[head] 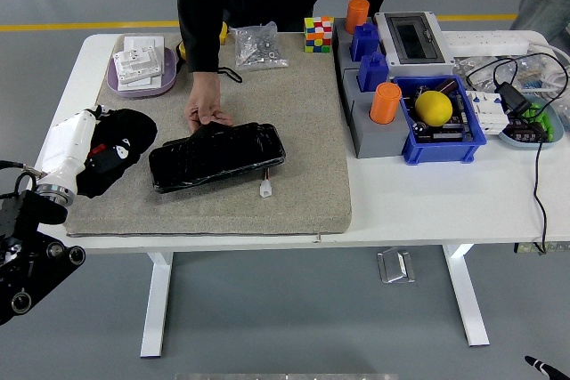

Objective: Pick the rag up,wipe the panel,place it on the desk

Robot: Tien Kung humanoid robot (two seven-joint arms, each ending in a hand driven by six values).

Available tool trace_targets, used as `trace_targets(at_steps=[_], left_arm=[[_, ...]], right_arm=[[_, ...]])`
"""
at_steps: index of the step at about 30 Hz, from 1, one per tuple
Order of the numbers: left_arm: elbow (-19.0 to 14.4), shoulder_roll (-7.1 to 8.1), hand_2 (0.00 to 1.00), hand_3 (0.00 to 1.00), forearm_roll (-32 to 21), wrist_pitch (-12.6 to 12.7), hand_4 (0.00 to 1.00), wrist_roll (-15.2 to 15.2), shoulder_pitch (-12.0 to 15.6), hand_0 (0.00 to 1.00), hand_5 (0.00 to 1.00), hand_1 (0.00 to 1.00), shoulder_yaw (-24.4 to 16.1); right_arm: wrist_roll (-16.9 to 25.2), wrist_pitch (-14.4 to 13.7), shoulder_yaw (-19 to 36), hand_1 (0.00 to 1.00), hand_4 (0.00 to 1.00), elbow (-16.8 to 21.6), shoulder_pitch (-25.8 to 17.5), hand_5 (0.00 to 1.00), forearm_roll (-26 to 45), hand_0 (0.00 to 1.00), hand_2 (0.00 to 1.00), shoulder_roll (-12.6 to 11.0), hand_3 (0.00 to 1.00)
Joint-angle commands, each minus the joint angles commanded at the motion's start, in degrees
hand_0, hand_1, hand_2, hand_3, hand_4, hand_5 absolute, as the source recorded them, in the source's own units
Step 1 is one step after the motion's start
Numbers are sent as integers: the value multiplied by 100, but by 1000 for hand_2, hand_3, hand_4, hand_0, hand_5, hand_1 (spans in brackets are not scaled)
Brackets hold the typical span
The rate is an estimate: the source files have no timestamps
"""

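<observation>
The black glossy panel (216, 156) lies on the grey mat (294, 122), slightly tilted, with a small white connector (265, 189) at its near edge. My left hand (111, 147), on a white forearm (64, 150), sits at the mat's left side, just left of the panel's left end. It is wrapped in the black rag (129, 131) and shut on it. A person's hand (206, 111) presses on the panel's far edge. Only a black tip of my right arm (540, 364) shows at the bottom right corner.
A purple tray (120, 84) with white boxes stands at the back left. A bag of screws (258, 46) and a colour cube (318, 34) are at the back. Blue bins (472, 144) with orange cylinders (386, 102), a yellow ball, a grey box and cables fill the right side.
</observation>
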Motion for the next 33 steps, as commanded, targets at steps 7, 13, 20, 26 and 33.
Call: trace_targets(at_steps=[7,13,20,26,33], left_arm=[[-286,37,636,685,285,0,421,159,81,189,2,56,-152],[-423,-29,638,686,388,0,421,249,98,189,2,56,-138],[-559,-61,638,691,508,0,421,408,67,187,2,55,54],[-529,-146,639,694,504,0,418,437,60,186,2,55,198],[-521,-267,640,697,471,0,416,444,23,186,2,55,399]], right_arm=[[1,11,-5,640,998,-2,-7,552,3,780,715,10,637],[6,13,3,639,998,-4,-18,554,4,780,714,18,636],[15,6,34,639,998,-13,-18,556,-6,780,714,16,638],[26,6,85,638,998,-18,-32,558,-8,780,714,14,639],[23,8,97,638,998,-24,-28,562,-6,780,714,-1,640]])
